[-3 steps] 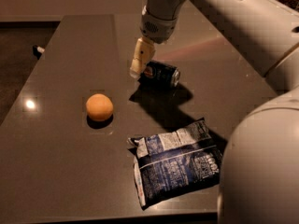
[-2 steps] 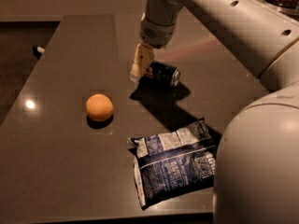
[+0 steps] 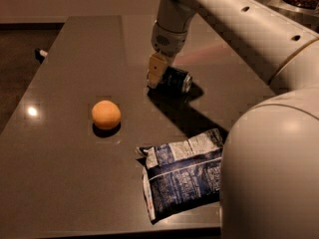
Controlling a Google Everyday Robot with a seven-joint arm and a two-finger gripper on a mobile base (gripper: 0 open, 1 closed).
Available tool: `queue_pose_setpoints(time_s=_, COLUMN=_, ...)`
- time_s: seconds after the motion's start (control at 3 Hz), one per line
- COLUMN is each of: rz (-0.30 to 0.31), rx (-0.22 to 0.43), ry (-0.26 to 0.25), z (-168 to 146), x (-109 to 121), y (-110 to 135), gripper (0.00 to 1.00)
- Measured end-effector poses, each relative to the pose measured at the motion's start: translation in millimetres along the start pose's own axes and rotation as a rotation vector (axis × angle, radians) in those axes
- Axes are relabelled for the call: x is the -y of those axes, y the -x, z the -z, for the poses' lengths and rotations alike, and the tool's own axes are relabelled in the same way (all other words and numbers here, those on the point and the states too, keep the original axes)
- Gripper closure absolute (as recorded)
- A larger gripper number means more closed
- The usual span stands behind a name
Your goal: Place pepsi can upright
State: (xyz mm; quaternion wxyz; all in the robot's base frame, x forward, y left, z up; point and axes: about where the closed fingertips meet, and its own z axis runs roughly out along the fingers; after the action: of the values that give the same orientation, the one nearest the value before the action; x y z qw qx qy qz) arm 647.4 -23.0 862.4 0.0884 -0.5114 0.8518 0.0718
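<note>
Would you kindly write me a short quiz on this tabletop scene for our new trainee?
1. True or false: the pepsi can stands upright on the table.
2. Which lies closest to the table's near edge? A) orange B) snack bag C) pepsi can
3. Fill in: the gripper is down at the can's end that faces the ____.

Key: 1 false, it lies on its side; 2 B; 3 orange.

Pepsi can [image 3: 178,79] end hidden behind claw [image 3: 155,73]
</note>
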Motion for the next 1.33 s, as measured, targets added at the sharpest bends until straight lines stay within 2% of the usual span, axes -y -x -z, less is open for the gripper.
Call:
queue_pose_setpoints(time_s=0.33, rz=0.037, rx=-0.007, ry=0.015, z=0, x=-3, y=5, gripper=0.60)
queue_pose_setpoints(time_s=0.67, rz=0.108, rx=0.047, ry=0.026, z=24, x=-7, y=17, gripper=0.82)
queue_pose_setpoints(time_s=1.0, rz=0.166, rx=0.175, ry=0.022, z=61, x=-5, y=29, gripper=1.00)
queue_pose_setpoints(time_s=1.33, rz=0.155, rx=0.396, ry=0.045, z=88, x=9, y=30, gripper=1.00)
